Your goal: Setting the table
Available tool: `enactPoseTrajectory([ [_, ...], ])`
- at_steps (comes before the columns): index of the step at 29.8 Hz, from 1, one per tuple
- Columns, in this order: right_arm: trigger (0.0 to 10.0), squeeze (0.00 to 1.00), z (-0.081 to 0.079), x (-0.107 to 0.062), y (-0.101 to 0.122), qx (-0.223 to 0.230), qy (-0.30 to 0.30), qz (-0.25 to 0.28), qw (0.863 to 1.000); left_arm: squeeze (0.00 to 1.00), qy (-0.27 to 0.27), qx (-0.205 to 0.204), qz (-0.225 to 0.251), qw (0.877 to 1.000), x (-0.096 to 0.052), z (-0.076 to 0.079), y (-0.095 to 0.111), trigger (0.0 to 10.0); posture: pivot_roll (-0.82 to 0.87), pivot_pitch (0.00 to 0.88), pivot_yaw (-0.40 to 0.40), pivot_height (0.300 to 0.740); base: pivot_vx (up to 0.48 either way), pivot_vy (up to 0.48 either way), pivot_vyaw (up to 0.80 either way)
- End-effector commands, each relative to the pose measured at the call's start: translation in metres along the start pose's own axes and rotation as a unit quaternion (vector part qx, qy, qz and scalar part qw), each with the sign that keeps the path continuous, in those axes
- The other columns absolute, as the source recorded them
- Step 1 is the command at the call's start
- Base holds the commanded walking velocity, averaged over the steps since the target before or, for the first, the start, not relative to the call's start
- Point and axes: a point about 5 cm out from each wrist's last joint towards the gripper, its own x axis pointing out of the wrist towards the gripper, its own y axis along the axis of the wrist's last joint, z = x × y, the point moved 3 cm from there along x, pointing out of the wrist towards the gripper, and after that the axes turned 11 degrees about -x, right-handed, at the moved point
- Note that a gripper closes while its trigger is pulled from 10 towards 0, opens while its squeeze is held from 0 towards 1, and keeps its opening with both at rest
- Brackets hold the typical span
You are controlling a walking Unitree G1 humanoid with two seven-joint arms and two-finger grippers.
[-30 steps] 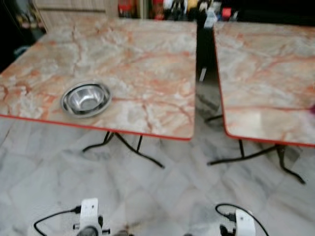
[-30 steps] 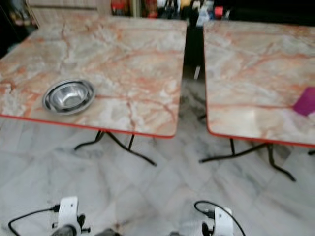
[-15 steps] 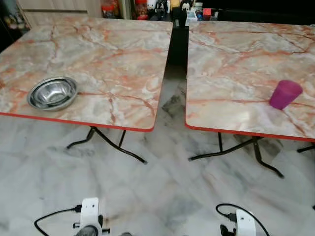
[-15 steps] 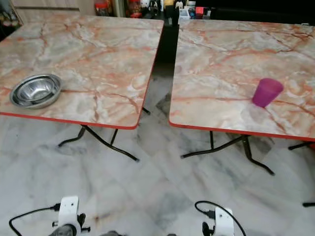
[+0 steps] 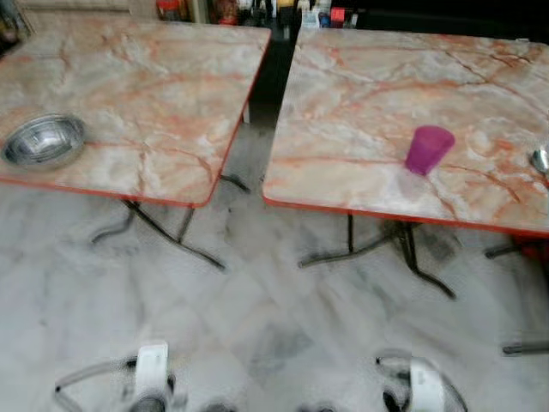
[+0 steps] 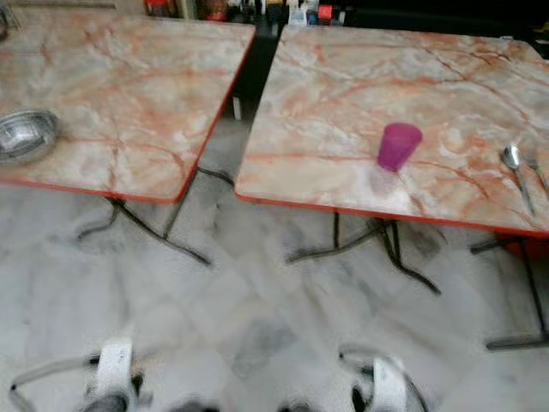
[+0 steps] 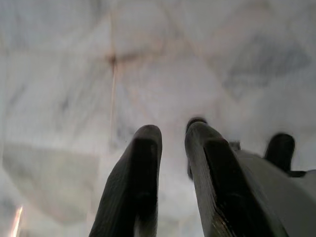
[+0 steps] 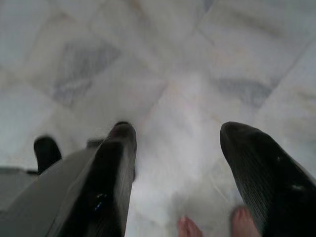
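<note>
A steel bowl [image 5: 43,140] sits near the front edge of the left marble table [image 5: 163,94]. On the right marble table [image 5: 369,103] a purple cup [image 5: 428,148] stands upright near the front edge. A spoon [image 6: 517,167] lies at that table's right side. Both arms hang low over the floor, well short of the tables. My left gripper [image 7: 173,131] points at the floor tiles with its fingers close together and nothing between them. My right gripper [image 8: 180,131] is open over the floor, holding nothing.
A dark gap [image 5: 270,69] separates the two tables, whose folding black legs [image 5: 377,249] spread over the marble floor [image 5: 257,309]. Jars and bottles [image 5: 249,10] line the far back. A person's bare toes [image 8: 187,228] are on the floor by my right gripper.
The camera has swung right: bowl and left table slid left in the picture, and the cup, then the spoon, came into view. The things themselves have not moved.
</note>
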Motion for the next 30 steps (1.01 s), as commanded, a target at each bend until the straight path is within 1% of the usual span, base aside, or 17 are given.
enactPoseTrajectory([
  [1, 10.0, 0.00, 0.0054, -0.0013, -0.0052, 0.009, -0.009, -0.008, 1.000, 0.00, 0.001, -0.001, -0.015, 1.000, -0.0014, 0.0001, -0.0082, 10.0, -0.04, 0.202, -0.016, 0.740, 0.000, -0.364, 0.00],
  [17, 10.0, 0.00, 0.0060, -0.0014, -0.0053, 0.011, -0.011, -0.009, 1.000, 0.00, 0.000, -0.004, -0.013, 1.000, -0.0008, 0.0010, -0.0061, 10.0, -0.04, 0.204, -0.016, 0.740, 0.015, -0.359, 0.00],
  [21, 10.0, 0.00, 0.0061, -0.0013, -0.0052, 0.011, -0.011, -0.009, 1.000, 0.00, 0.003, -0.007, -0.011, 1.000, -0.0004, 0.0003, -0.0047, 10.0, -0.04, 0.205, -0.018, 0.740, 0.000, 0.000, 0.00],
  [26, 10.0, 0.00, 0.0058, -0.0013, -0.0050, 0.010, -0.010, -0.008, 1.000, 0.00, 0.006, -0.023, -0.004, 1.000, 0.0003, -0.0011, -0.0007, 10.0, -0.04, 0.203, -0.019, 0.740, 0.000, 0.000, 0.00],
  [27, 10.0, 0.00, 0.0058, -0.0013, -0.0049, 0.009, -0.009, -0.008, 1.000, 0.00, 0.005, -0.022, -0.011, 1.000, 0.0003, -0.0011, -0.0021, 10.0, -0.04, 0.203, -0.019, 0.740, 0.000, 0.000, 0.00],
  [30, 10.0, 0.00, 0.0058, -0.0014, -0.0050, 0.010, -0.010, -0.008, 1.000, 0.00, -0.001, -0.022, -0.011, 1.000, 0.0001, 0.0000, -0.0025, 10.0, -0.04, 0.197, -0.018, 0.740, 0.000, 0.000, 0.00],
])
